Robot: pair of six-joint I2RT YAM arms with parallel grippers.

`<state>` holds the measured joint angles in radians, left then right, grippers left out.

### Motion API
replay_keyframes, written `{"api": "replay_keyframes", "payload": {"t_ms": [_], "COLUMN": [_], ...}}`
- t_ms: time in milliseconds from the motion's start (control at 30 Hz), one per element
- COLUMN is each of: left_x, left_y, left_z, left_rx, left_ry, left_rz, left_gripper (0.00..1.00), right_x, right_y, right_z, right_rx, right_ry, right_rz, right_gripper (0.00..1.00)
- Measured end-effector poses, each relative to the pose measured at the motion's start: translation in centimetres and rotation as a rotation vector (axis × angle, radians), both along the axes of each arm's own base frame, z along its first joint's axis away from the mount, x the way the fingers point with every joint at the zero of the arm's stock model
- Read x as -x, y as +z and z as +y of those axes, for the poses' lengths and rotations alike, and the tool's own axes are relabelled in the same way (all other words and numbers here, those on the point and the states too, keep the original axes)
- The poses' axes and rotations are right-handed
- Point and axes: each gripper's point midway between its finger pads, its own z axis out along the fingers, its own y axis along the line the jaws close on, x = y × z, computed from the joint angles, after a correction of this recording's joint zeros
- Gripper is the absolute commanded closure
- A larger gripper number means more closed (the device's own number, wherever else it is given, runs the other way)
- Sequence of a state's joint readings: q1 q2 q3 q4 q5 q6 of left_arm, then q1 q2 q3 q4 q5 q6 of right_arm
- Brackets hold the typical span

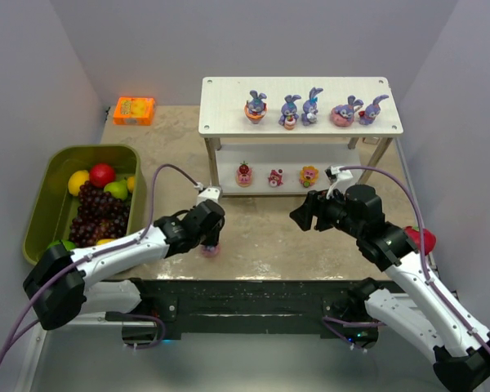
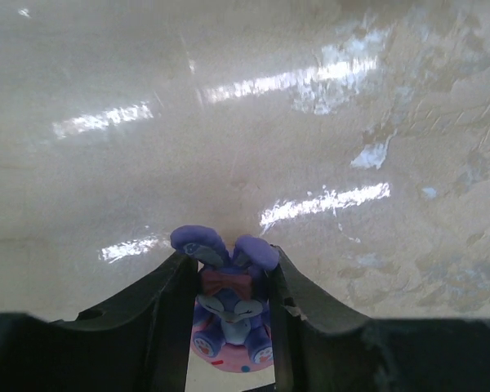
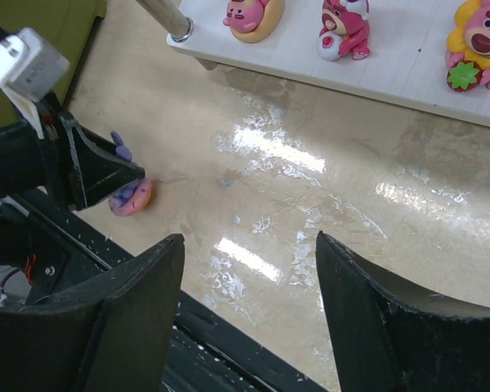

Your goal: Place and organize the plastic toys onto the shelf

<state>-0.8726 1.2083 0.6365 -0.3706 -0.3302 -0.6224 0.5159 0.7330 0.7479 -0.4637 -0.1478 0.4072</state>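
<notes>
The table [image 1: 261, 237] is a glossy beige, stone-patterned top that throws back streaks of light, closed in by plain pale walls [image 1: 147, 41] at 9, 12 and 3 o'clock. The shelf [image 1: 220, 90] stands at 12 o'clock against the back wall. Five bunnies [image 1: 310, 106] are lined along its top board and three small figures [image 1: 275, 175] along its lower one.

My left gripper [image 2: 229, 261] is down at the table's near edge, about 7 o'clock from the shelf. The last bunny [image 2: 229, 314], on its pink donut base, is being lifted off the table between my fingers [image 2: 167, 302]. They flank it closely on both sides and already pinch it. My right gripper [image 3: 249, 238] hangs over the table at 3 o'clock from that bunny, well apart from it, with its fingers spread and nothing between them.

A green bin [image 1: 41, 196] of fruit fills the 9 o'clock side, and an orange box [image 1: 134, 110] lies at 11 o'clock. Bare tabletop runs from the bunny toward 12 o'clock up to the shelf's front legs. The table's dark front edge is just beside the bunny at 6 o'clock.
</notes>
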Motion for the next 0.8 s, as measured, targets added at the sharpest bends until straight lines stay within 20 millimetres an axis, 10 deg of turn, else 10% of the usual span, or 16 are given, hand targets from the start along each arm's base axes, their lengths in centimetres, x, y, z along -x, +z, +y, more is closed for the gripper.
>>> {"api": "replay_keyframes", "payload": {"t_ms": [200, 567, 800], "left_x": [-2.6, -7.5, -10.7], "left_y": [7.4, 28.3, 35.4], "left_z": [-0.6, -1.4, -3.0], "left_rx": [0.025, 0.155, 0.144], "left_ry": [0.099, 0.201, 0.209], "left_rz": [-0.091, -0.409, -0.536], "left_gripper": [1.00, 1.00, 1.00], "right_x": [0.0, 0.0, -0.1], "right_y": [0.0, 0.0, 0.1], "right_z": [0.0, 0.0, 0.0], "right_rx": [0.000, -0.001, -0.002], "right_ry": [0.000, 0.000, -0.001], "right_rz": [-0.001, -0.002, -0.005], "right_gripper": [0.31, 0.31, 0.31]}}
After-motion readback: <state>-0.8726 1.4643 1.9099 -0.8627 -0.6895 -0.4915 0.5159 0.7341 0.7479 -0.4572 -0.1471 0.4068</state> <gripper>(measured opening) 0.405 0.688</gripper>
